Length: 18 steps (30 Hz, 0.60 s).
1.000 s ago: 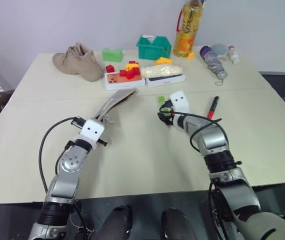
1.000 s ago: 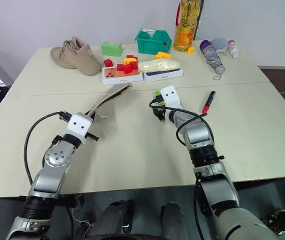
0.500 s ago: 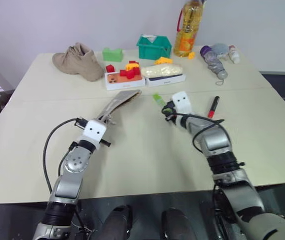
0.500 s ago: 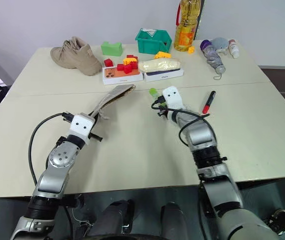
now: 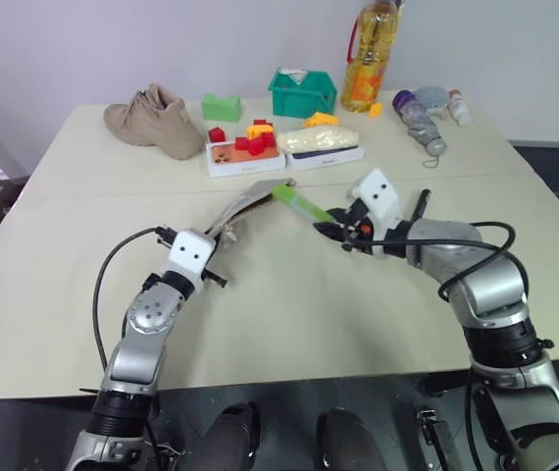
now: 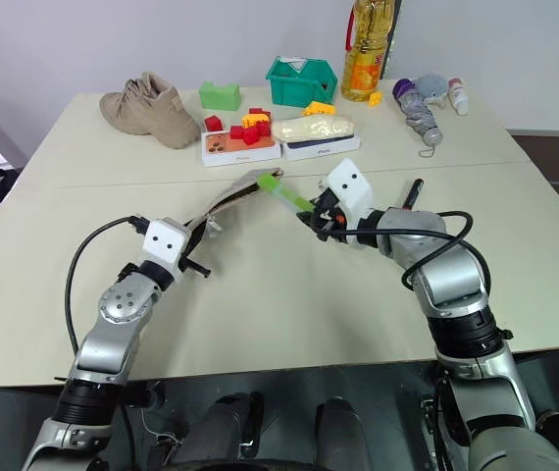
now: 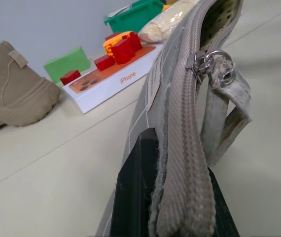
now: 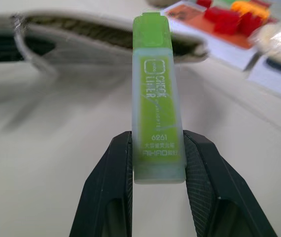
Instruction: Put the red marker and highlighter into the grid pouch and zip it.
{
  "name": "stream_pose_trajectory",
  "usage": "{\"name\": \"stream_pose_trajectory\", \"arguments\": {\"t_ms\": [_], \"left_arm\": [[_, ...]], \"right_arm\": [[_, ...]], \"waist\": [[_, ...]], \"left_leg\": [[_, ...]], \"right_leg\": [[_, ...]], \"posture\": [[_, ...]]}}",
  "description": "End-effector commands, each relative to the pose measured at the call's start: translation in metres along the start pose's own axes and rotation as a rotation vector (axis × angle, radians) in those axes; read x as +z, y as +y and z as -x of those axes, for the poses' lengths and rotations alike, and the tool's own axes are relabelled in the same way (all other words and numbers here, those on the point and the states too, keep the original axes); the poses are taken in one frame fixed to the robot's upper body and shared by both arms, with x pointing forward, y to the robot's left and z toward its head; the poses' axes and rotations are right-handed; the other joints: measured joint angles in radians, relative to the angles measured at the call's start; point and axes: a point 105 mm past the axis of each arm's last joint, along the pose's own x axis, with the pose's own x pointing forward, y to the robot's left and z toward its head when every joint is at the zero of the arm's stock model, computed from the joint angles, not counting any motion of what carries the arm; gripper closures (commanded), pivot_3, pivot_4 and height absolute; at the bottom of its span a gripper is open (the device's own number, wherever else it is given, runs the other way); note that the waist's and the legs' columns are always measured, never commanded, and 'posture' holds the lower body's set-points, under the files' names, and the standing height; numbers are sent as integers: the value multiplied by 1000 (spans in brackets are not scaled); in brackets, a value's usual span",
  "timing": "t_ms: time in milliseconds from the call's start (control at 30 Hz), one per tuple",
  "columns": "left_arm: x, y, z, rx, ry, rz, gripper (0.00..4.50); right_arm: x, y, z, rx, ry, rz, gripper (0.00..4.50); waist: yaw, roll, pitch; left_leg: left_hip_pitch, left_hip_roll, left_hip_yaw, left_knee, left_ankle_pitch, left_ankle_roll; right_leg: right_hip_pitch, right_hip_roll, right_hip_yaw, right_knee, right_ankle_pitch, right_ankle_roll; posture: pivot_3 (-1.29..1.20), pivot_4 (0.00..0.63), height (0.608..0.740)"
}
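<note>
Highlighter lifted toward the open pouch; marker not yet picked up.

On the desk the grid pouch is held up on edge by the left end effector, whose fingers are clamped together on the pouch's near end, with the zipper unzipped and the mouth gaping. The right end effector is closed on the base of the green highlighter, holding it clear of the desk with its capped tip just beside the pouch mouth, not yet inside. The red marker lies on the desk behind the right arm, well apart from the pouch. By my reading the task is early: nothing is in the pouch; both pens and the zipping remain.
</note>
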Motion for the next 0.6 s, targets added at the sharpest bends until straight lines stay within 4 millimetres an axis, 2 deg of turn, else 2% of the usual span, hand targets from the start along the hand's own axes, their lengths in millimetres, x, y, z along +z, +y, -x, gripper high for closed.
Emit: {"name": "stream_pose_trajectory", "arguments": {"t_ms": [33, 367, 533, 600], "left_arm": [[11, -1, -2, -4, -43, -2, 4500], [12, -16, 2, -93, -52, -92, 4500], [16, -24, 6, -174, -87, -200, 4500], [18, -31, 9, -235, -110, -253, 4500]], "right_arm": [[11, 2, 3, 2, -27, 34, 3634], [7, 0, 2, 4, 11, 73, 3634], [3, 3, 5, 31, 71, 161, 3634], [-1, 9, 8, 72, 108, 254, 3634]], "waist": [[-2, 0, 0], [-2, 0, 0], [-1, 0, 0], [-1, 0, 0]], "left_leg": [[0, 0, 0, 0, 0, 0], [0, 0, 0, 0, 0, 0], [0, 0, 0, 0, 0, 0], [0, 0, 0, 0, 0, 0]], "right_leg": [[0, 0, 0, 0, 0, 0], [0, 0, 0, 0, 0, 0], [0, 0, 0, 0, 0, 0], [0, 0, 0, 0, 0, 0]], "posture": [[0, 150, 739], [0, 150, 739], [0, 150, 739], [0, 150, 739]]}}
